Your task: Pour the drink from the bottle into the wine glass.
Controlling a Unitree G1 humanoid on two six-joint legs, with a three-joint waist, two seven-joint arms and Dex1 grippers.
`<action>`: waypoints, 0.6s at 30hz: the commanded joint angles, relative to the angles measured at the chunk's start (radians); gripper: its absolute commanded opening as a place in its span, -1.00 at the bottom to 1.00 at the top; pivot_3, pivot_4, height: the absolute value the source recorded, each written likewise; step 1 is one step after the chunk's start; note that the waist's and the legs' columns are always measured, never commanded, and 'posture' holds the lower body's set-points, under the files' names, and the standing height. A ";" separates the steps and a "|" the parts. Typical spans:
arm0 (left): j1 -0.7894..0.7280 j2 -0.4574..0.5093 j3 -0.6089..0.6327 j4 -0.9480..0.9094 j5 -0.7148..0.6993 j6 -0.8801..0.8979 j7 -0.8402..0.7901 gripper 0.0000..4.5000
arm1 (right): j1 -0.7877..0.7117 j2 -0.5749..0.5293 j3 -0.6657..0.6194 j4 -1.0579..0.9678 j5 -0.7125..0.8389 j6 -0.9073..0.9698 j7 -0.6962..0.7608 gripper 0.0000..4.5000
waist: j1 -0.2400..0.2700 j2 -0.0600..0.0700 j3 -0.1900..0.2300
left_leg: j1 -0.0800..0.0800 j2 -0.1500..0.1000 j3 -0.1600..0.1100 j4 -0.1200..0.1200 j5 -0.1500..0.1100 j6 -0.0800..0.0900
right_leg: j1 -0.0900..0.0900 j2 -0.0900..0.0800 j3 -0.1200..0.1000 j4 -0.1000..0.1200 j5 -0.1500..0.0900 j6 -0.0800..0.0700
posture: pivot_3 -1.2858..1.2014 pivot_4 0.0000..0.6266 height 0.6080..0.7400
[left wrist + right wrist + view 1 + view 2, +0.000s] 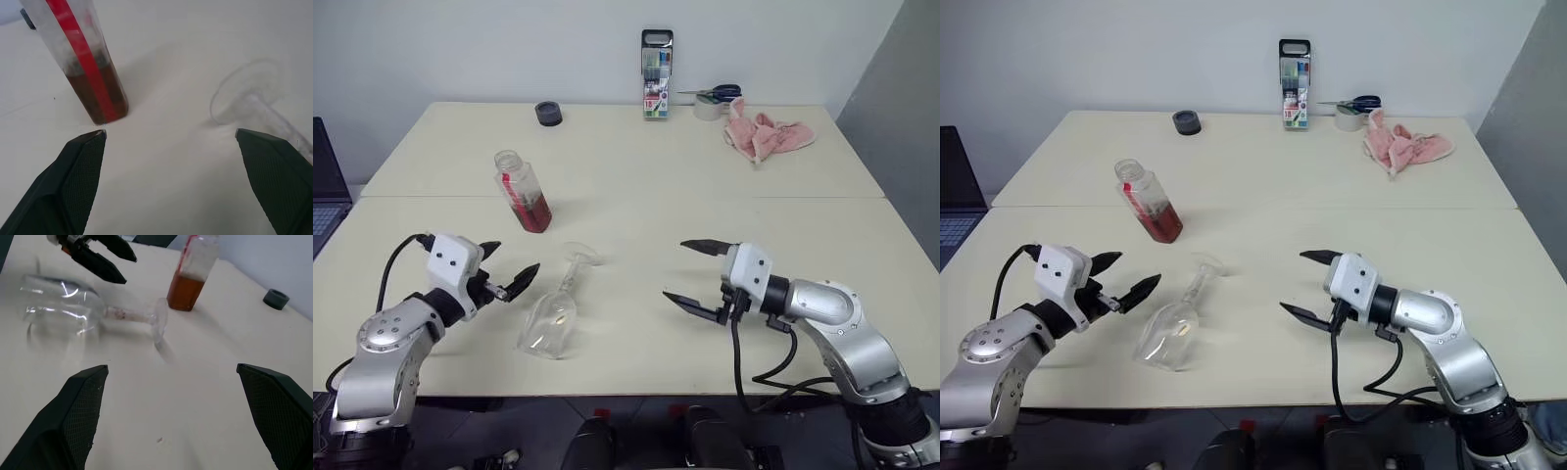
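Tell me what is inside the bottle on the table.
The bottle holds reddish-brown drink in its lower part, the rest looks empty. Its red-and-white label strip hides a narrow band of the contents.

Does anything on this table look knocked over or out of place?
Yes. The clear stemmed wine glass lies on its side between the open left gripper and open right gripper. The small clear plastic bottle stands uncapped, with no spill visible.

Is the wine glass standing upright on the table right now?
No, the wine glass lies on its side on the table, foot pointing toward the bottle and bowl toward the near edge.
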 commanded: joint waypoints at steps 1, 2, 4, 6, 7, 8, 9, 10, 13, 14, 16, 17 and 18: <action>0.014 0.022 0.012 0.023 0.026 -0.061 -0.028 1.00 | -0.006 -0.009 0.003 -0.042 -0.020 -0.051 0.004 0.99 | 0.000 0.000 0.000 | 0.000 0.000 0.000 0.000 0.000 0.000 | 0.000 0.000 0.000 0.000 0.000 0.000 | 0.03 -0.52 1.00; 0.017 0.026 0.008 0.053 0.036 -0.085 -0.045 1.00 | -0.004 -0.012 0.007 -0.038 -0.035 -0.066 0.000 0.99 | 0.000 0.000 0.000 | 0.000 0.000 0.000 0.000 0.000 0.000 | 0.000 0.000 0.000 0.000 0.000 0.000 | 0.03 -0.52 1.00; 0.015 0.028 0.004 0.109 0.047 -0.127 -0.070 1.00 | -0.002 -0.018 0.013 -0.030 -0.061 -0.091 -0.005 0.99 | 0.000 0.000 0.000 | 0.000 0.000 0.000 0.000 0.000 0.000 | 0.000 0.000 0.000 0.000 0.000 0.000 | 0.03 -0.52 1.00; 0.003 0.027 -0.005 0.165 0.056 -0.162 -0.092 1.00 | -0.003 -0.023 0.018 -0.017 -0.087 -0.118 -0.008 0.99 | 0.002 0.000 0.000 | 0.000 0.000 0.000 0.000 0.000 0.000 | 0.000 0.000 0.000 0.000 0.000 0.000 | 0.03 -0.52 1.00; -0.004 0.025 -0.011 0.189 0.060 -0.179 -0.104 1.00 | -0.004 -0.025 0.018 -0.010 -0.099 -0.132 -0.009 0.99 | 0.002 0.000 0.000 | 0.000 0.000 0.000 0.000 0.000 0.000 | 0.000 0.000 0.000 0.000 0.000 0.000 | 0.03 -0.52 1.00; -0.009 0.022 -0.017 0.204 0.059 -0.188 -0.115 1.00 | -0.005 -0.026 0.017 -0.005 -0.106 -0.142 -0.010 0.99 | 0.004 0.000 0.000 | 0.000 0.000 0.000 0.000 0.000 0.000 | 0.000 0.000 0.000 0.000 0.000 0.000 | 0.03 -0.52 1.00; -0.014 0.018 -0.025 0.217 0.059 -0.198 -0.125 1.00 | -0.004 -0.026 0.015 -0.002 -0.110 -0.149 -0.010 0.99 | 0.005 0.000 0.000 | 0.000 0.000 0.000 0.000 0.000 0.000 | 0.000 0.000 0.000 0.000 0.000 0.000 | 0.03 -0.52 1.00; -0.022 0.012 -0.035 0.230 0.061 -0.208 -0.134 1.00 | -0.006 -0.026 0.013 0.003 -0.114 -0.154 -0.011 0.99 | 0.006 0.000 0.000 | 0.000 0.000 0.000 0.000 0.000 0.000 | 0.000 0.000 0.000 0.000 0.000 0.000 | 0.03 -0.52 1.00; -0.036 -0.007 -0.064 0.253 0.067 -0.232 -0.148 1.00 | -0.010 -0.025 0.009 0.011 -0.119 -0.161 -0.010 0.99 | 0.010 0.000 0.000 | 0.000 0.000 0.000 0.000 0.000 0.000 | 0.000 0.000 0.000 0.000 0.000 0.000 | 0.03 -0.52 1.00; -0.039 -0.016 -0.073 0.247 0.065 -0.231 -0.149 1.00 | -0.009 -0.026 0.009 0.011 -0.119 -0.163 -0.009 0.99 | 0.010 0.000 0.000 | 0.000 0.000 0.000 0.000 0.000 0.000 | 0.000 0.000 0.000 0.000 0.000 0.000 | 0.03 -0.52 1.00; -0.037 -0.032 -0.096 0.216 0.060 -0.220 -0.154 1.00 | -0.004 -0.028 0.005 0.006 -0.119 -0.163 -0.009 0.99 | 0.010 0.000 0.000 | 0.000 0.000 0.000 0.000 0.000 0.000 | 0.000 0.000 0.000 0.000 0.000 0.000 | 0.03 -0.52 1.00; -0.034 -0.036 -0.104 0.200 0.059 -0.214 -0.156 1.00 | -0.001 -0.030 0.002 0.003 -0.118 -0.162 -0.009 0.99 | 0.010 0.000 0.000 | 0.000 0.000 0.000 0.000 0.000 0.000 | 0.000 0.000 0.000 0.000 0.000 0.000 | 0.03 -0.52 1.00; -0.031 -0.038 -0.108 0.191 0.058 -0.211 -0.156 1.00 | 0.000 -0.030 0.001 0.001 -0.117 -0.161 -0.008 0.99 | 0.010 0.000 0.000 | 0.000 0.000 0.000 0.000 0.000 0.000 | 0.000 0.000 0.000 0.000 0.000 0.000 | 0.03 -0.52 1.00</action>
